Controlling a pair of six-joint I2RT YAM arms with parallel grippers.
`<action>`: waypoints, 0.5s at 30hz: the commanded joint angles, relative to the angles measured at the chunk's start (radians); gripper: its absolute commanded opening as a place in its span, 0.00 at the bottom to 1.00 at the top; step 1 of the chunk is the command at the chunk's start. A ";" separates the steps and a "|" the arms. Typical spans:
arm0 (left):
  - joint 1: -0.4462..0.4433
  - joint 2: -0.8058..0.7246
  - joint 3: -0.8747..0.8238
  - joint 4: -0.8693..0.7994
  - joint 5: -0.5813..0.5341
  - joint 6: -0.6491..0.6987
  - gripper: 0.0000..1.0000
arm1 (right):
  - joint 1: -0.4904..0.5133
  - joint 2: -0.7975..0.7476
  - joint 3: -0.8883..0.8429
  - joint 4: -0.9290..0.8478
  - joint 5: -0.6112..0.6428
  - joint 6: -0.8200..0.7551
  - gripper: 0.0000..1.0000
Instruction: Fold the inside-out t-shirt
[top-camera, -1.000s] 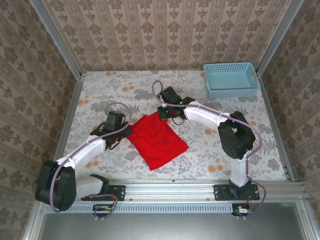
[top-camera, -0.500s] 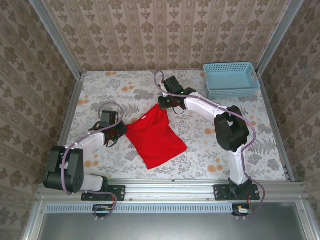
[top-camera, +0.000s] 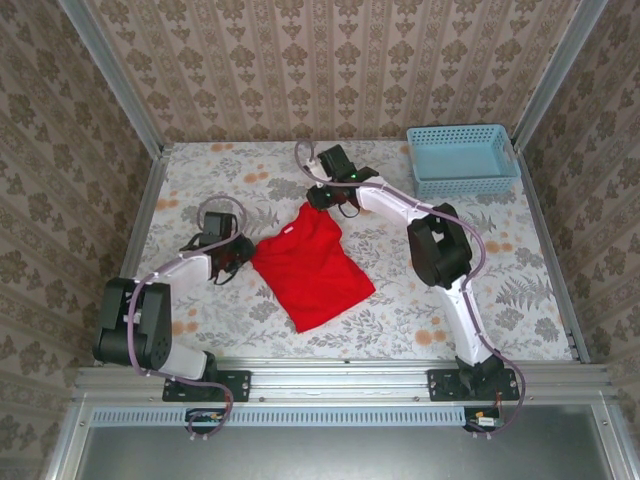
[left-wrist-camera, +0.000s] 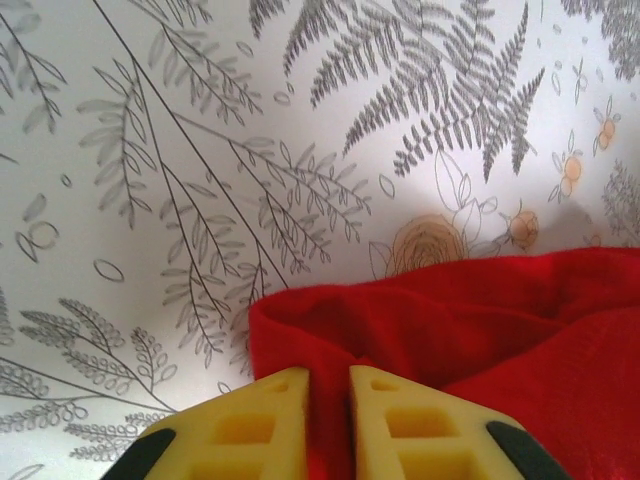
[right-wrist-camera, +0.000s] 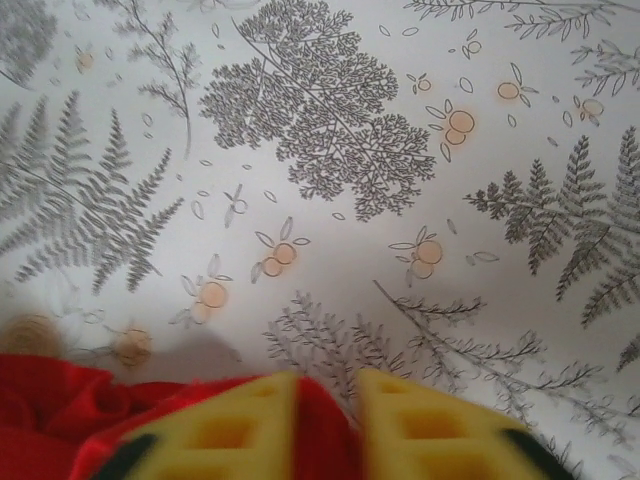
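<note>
Red t-shirt flat on table, its edge running near-left to far-right between slightly parted left end effector and right end effector.

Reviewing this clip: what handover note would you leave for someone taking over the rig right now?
Left gripper: jaws close together at the left corner of the t-shirt, cloth between them; gripping or letting go, unclear.
Right gripper: same at the far corner.
T-shirt: flat on the table, between the two grippers, apart from the basket.
Done: it looks spread out, not yet folded, no sleeves showing.
To do: probably release, check edges, then fold it.
</note>
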 joint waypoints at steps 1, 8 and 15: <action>0.041 -0.028 0.046 -0.050 0.008 0.010 0.24 | -0.007 -0.003 0.056 -0.073 0.089 -0.015 0.47; 0.047 -0.138 0.036 -0.171 -0.036 0.093 0.43 | -0.009 -0.226 -0.208 -0.009 -0.005 0.032 0.66; -0.069 -0.194 -0.040 -0.183 -0.093 0.116 0.54 | 0.003 -0.256 -0.366 0.030 -0.045 0.053 0.59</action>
